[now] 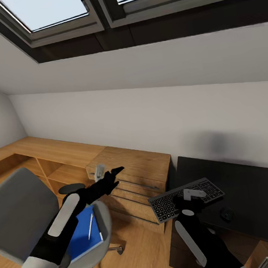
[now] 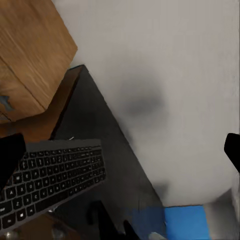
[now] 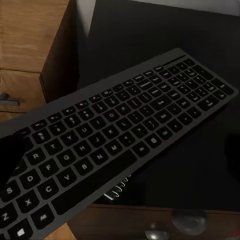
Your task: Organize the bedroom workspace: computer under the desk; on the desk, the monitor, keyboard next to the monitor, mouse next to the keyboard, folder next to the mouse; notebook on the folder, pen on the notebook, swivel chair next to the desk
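The dark keyboard [image 1: 165, 206] lies at the black desk's [image 1: 245, 184] left edge, one end overhanging it. My right gripper [image 1: 188, 200] hovers just over its middle, fingers spread wide above the keys [image 3: 125, 135]. A wire spiral [image 3: 116, 191], perhaps the notebook's, peeks from under it. A small black mouse [image 1: 227, 214] sits on the desk nearer me. The grey swivel chair [image 1: 18, 210] stands at lower left with the blue folder [image 1: 84, 233] and white pen [image 1: 90, 226] on its seat. My left gripper [image 1: 113, 173] is open in the air above the chair, towards the wooden chest.
A light wooden drawer chest [image 1: 133, 167] stands against the desk's left side, joined to low wooden shelving [image 1: 50, 154] along the wall. The sloped white wall with skylights [image 1: 48, 11] rises close behind. Wooden floor [image 1: 137, 248] lies between chair and desk.
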